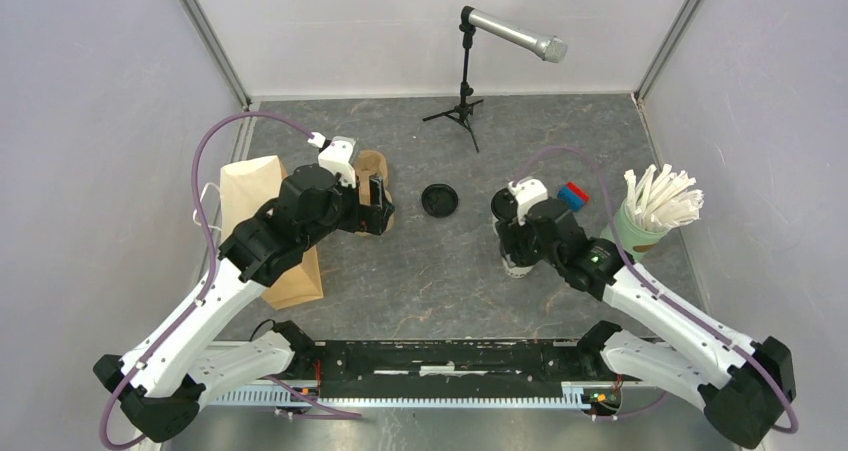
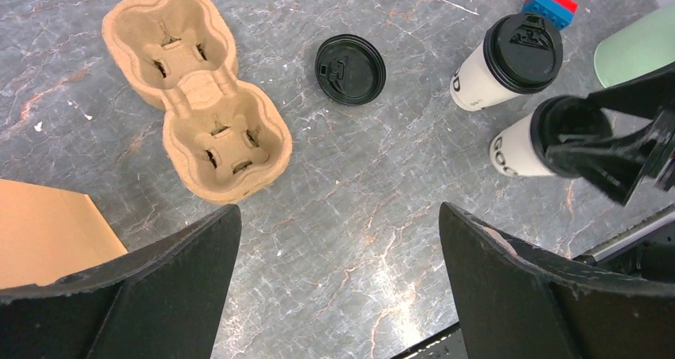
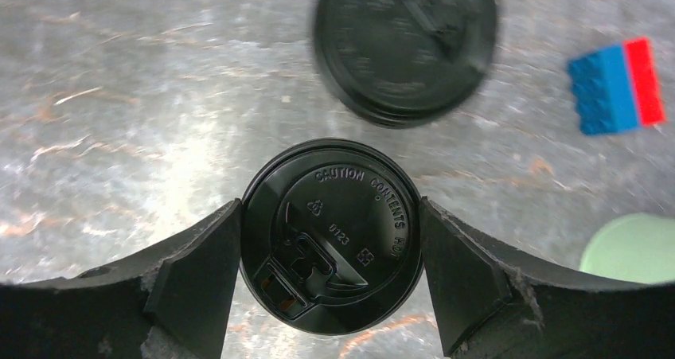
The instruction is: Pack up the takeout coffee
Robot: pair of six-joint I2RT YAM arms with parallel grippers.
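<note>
Grips lidded cup (image 3: 342, 200) at lid rim with right end effector (image 3: 330, 247), partly closed, both fingers touching; cup upright on surface (image 3: 119, 96). Holds left end effector (image 2: 338, 212) wide, empty, near carrier (image 2: 199, 96). Shows second cup (image 2: 497, 64) just beside, blurred in right wrist view. Reads "CAUTION CONTENTS HOT" on gripped lid; side lettering cut off, unreadable.

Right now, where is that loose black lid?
In the left wrist view the loose black lid lies flat between the cardboard cup carrier on its left and the coffee cups on its right.
</note>
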